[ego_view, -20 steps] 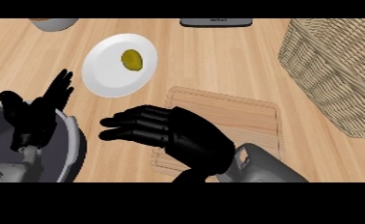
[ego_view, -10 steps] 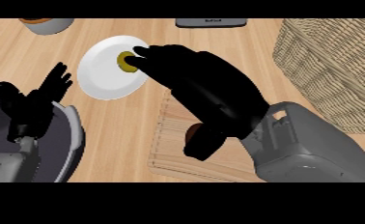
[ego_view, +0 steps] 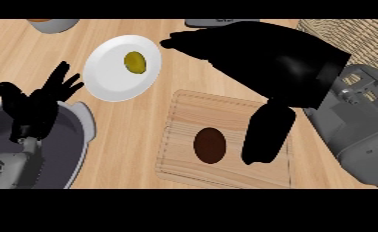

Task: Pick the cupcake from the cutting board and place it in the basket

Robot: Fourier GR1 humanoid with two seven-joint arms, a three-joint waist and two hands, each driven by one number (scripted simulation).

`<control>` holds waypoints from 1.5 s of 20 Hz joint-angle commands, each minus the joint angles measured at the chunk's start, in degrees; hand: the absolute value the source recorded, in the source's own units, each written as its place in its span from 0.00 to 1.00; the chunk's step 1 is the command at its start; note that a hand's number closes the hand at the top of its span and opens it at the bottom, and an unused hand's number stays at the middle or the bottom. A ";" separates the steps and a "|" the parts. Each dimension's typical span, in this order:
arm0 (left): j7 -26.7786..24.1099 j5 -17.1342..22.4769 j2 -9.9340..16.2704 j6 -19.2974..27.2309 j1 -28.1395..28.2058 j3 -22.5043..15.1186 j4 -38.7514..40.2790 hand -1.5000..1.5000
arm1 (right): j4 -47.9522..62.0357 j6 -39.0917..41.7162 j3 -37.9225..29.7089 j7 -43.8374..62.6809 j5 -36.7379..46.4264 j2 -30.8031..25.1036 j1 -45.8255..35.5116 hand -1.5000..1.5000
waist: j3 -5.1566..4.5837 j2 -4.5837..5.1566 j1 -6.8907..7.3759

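My right hand point(ego_view: 273, 63) hangs over the worktop point(ego_view: 125, 121), big in view, fingers straight and pointing left toward the plate point(ego_view: 111, 76), thumb hanging down over the board point(ego_view: 236, 168). It is open and holds nothing. The cupcake point(ego_view: 210, 145) sits on the board, just left of my thumb tip and apart from it, below my palm. It shows as a dark brown oval, long axis running near to far; I can't tell top from base.

The board lies under and below my right hand; its left and near edges are bare, and the wood around the cupcake is free on the left and near sides. The basket point(ego_view: 347, 33) is right of my hand at the far right corner, mostly hidden by hand and forearm; only part of its woven rim shows. The white plate with a yellow-green item point(ego_view: 134, 62) lies just left of my fingertips. Bare worktop lies between plate and board.

My left hand point(ego_view: 44, 96) rests at the left edge, fingers up and relaxed, well apart from the board. A bowl point(ego_view: 53, 24) is at the far left edge.
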 commanded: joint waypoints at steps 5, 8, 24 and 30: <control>0.41 -0.08 0.13 -1.99 0.77 0.96 -0.57 0.50 | -1.86 9.06 -11.21 -2.34 -12.38 -7.26 8.26 0.00 | 0.06 0.23 0.59; -0.71 -0.71 -0.50 -2.21 -2.70 1.93 4.38 0.50 | -8.85 6.75 -14.07 -6.13 -9.77 -7.88 16.40 0.00 | 0.07 0.35 -0.03; 1.78 -2.40 -1.34 -3.74 -2.09 3.67 0.11 0.50 | -5.36 -5.19 -3.03 -35.96 29.37 8.73 39.59 0.00 | 0.08 0.40 1.01; 1.80 -3.26 -3.08 -3.45 0.11 3.22 -2.30 0.50 | 4.82 -12.15 -0.44 -44.22 34.15 14.48 41.93 0.00 | 0.09 0.36 1.28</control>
